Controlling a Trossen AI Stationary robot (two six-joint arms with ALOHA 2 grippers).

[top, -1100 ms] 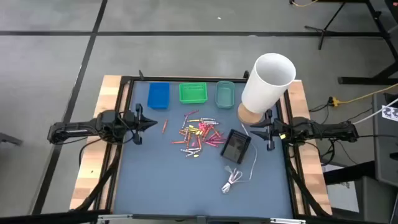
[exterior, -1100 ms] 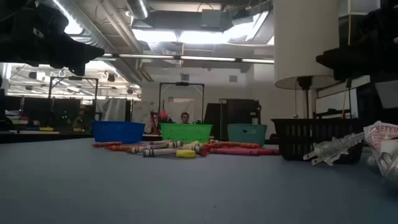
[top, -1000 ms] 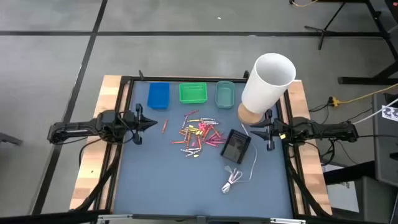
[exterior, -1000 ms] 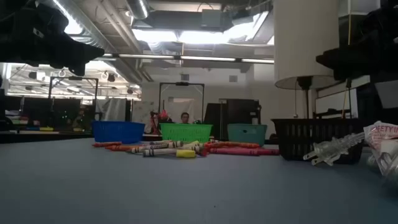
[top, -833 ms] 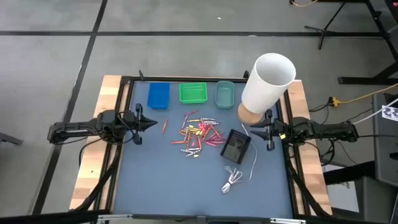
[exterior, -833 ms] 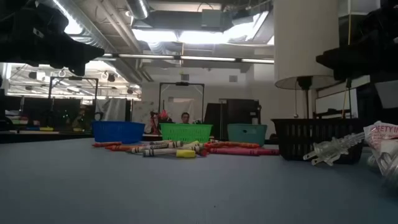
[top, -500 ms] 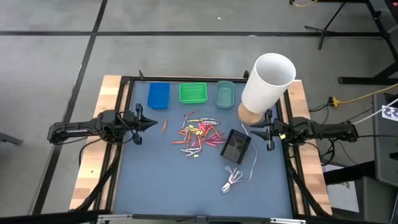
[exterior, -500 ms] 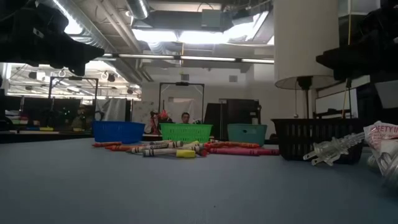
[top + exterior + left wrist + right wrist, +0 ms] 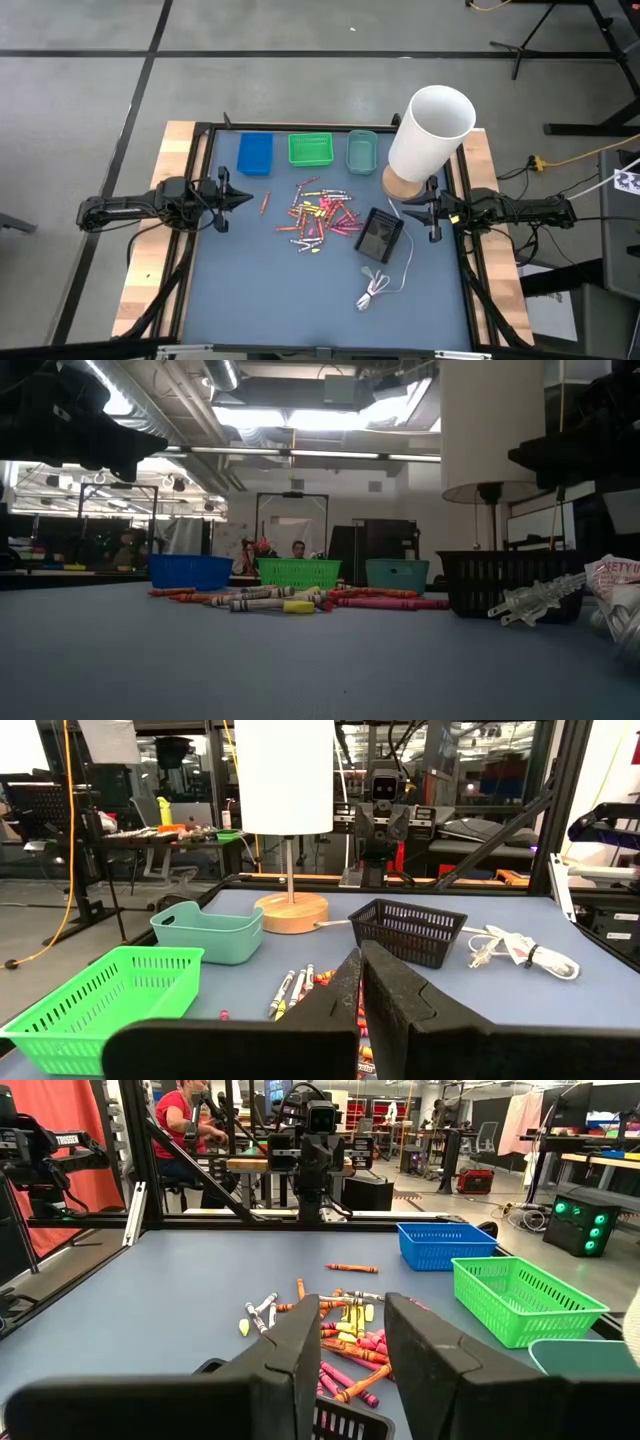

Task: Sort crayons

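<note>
The crayons lie in a loose pile on the blue mat at the table's middle. One orange crayon lies apart, to the pile's left. The pile also shows in the low view, the left wrist view and the right wrist view. My left gripper hovers at the table's left side, shut and empty, its tips pointing toward the pile. My right gripper hovers at the right side, open and empty.
A blue tray, a green tray and a teal tray stand in a row at the far edge. A black basket sits right of the pile. A white-shaded lamp stands far right. A coiled white cable lies near the front.
</note>
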